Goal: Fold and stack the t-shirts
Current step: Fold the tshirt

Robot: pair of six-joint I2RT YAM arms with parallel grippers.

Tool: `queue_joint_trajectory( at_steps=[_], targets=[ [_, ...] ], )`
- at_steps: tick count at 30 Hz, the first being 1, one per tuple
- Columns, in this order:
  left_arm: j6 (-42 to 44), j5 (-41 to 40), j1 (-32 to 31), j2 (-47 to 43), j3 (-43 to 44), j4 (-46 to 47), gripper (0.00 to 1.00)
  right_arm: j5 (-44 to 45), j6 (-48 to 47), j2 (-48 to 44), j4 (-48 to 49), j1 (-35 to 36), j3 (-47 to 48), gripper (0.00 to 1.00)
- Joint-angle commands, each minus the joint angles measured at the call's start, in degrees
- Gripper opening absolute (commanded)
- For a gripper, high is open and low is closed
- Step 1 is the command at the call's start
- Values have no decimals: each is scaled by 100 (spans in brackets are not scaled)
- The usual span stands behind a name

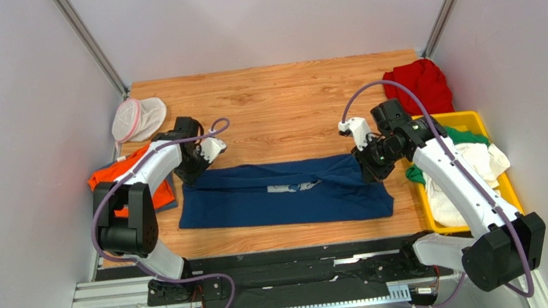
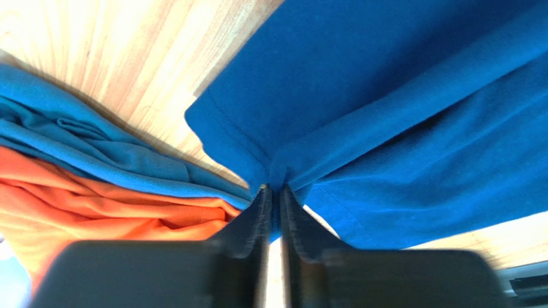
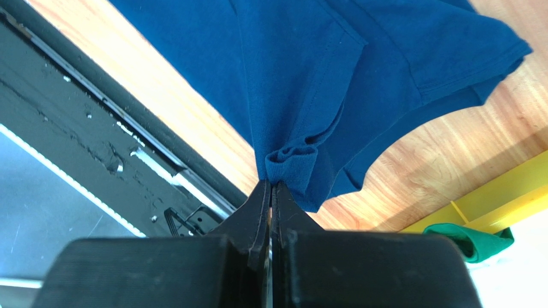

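Observation:
The navy blue t-shirt (image 1: 282,196) lies spread across the middle of the table, folded lengthwise, with a sliver of its pale print (image 1: 289,188) showing. My left gripper (image 1: 194,168) is shut on its far left corner (image 2: 273,172). My right gripper (image 1: 371,167) is shut on its right end (image 3: 291,168). A folded stack with an orange shirt (image 1: 119,175) over a blue one sits at the left edge; it also shows in the left wrist view (image 2: 96,205). A red shirt (image 1: 419,83) lies at the far right. White (image 1: 461,178) and green (image 1: 461,133) shirts sit in the bin.
A yellow bin (image 1: 503,192) stands at the right edge. A white mesh pouch with a pink rim (image 1: 136,117) lies at the far left. A black rail (image 1: 290,258) runs along the near table edge. Bare wood (image 1: 279,106) lies beyond the navy shirt.

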Motion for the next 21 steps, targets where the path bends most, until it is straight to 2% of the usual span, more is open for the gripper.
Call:
queue_joint_trajectory(
  at_steps=[1, 5, 14, 21],
  targets=[
    [-186, -233, -26, -32, 146, 41, 25, 15, -217, 133, -304, 107, 83, 0],
    [-309, -216, -62, 136, 418, -179, 36, 15, -358, 317, -480, 133, 83, 0],
    [-503, -146, -167, 197, 673, -838, 38, 164, -613, 406, -656, 159, -48, 0],
    [-617, -163, -272, -171, 480, -1251, 38, 226, -736, 503, -806, 194, -154, 0]
  ],
)
